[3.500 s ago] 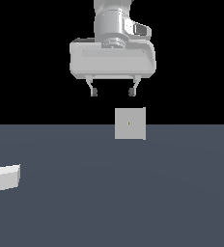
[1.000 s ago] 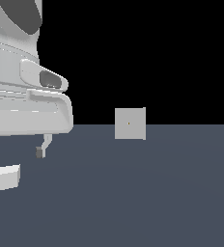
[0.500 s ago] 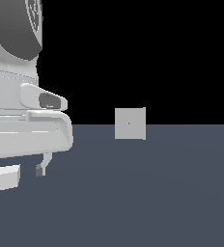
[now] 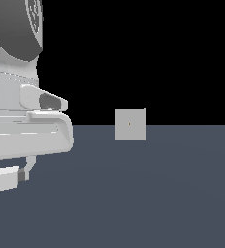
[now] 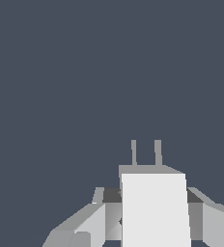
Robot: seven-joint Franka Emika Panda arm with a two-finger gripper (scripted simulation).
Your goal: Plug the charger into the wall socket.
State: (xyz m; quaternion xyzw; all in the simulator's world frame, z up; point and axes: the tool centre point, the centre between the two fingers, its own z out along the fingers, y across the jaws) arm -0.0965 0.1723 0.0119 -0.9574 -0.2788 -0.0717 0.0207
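Arm housing fills the exterior view's left: a bulky white-and-grey body (image 4: 22,116) cut off by the frame edge, its lower shell hanging low over the surface. Beneath it spreads the dark slate-blue table (image 4: 158,203), running back to a straight horizon under a black background.

The wall socket (image 4: 130,124) stands upright at the far edge of the table, a flat light-grey square panel with a tiny dark-yellowish dot at its centre. It is well apart from the arm, off toward the exterior view's right of it.

The charger (image 4: 5,178) is a small off-white block low at the exterior view's left, directly under the arm's shell. In the wrist view the charger (image 5: 155,210) shows as a pale rectangular body with two thin grey prongs (image 5: 145,152) pointing away from the camera.

The gripper (image 5: 152,212) sits around the block: the fingers (image 5: 104,219) stand narrow, one on each side of the charger, with dark pads pressed against its flanks, so they appear to be holding it. In the exterior view one grey finger (image 4: 26,168) shows in full, just beside the charger's end, and the dark pad of the other shows at the left frame edge. The block still rests on the table.
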